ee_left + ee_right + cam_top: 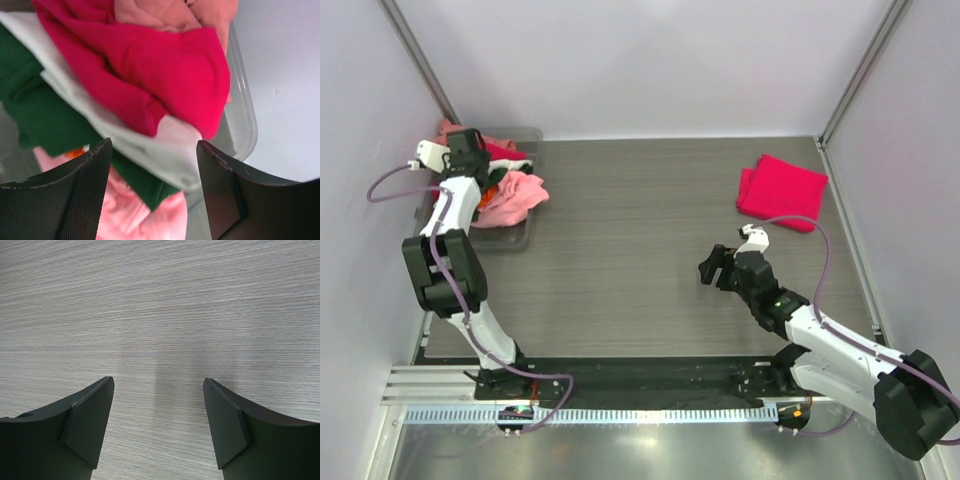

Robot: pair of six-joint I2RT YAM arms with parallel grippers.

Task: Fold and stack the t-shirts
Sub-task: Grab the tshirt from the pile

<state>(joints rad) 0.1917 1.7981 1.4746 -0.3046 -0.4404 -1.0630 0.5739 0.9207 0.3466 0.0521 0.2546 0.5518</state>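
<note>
Shirts lie jumbled in the translucent grey plastic tray [525, 232] at the far left, a crimson-pink t-shirt [165, 65] draped over a cream-white t-shirt with dark green sleeves [170, 155]. The left gripper [155, 145] hangs just above them, jaws apart, holding nothing. A folded crimson-pink shirt [782, 190] lies at the far right of the grey wood-grain table [640, 200]. The right gripper [159, 382] hovers over the tabletop, jaws spread wide.

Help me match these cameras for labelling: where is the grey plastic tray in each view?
Top external: the tray sits at the table's far left, heaped with shirts, the left hand over it.
Left wrist: its translucent rim curves down the right side, beside the crimson shirt.
Right wrist: not in it; only the table shows.
Shared landmark: that crimson shirt, also seen in the tray from above.
</note>
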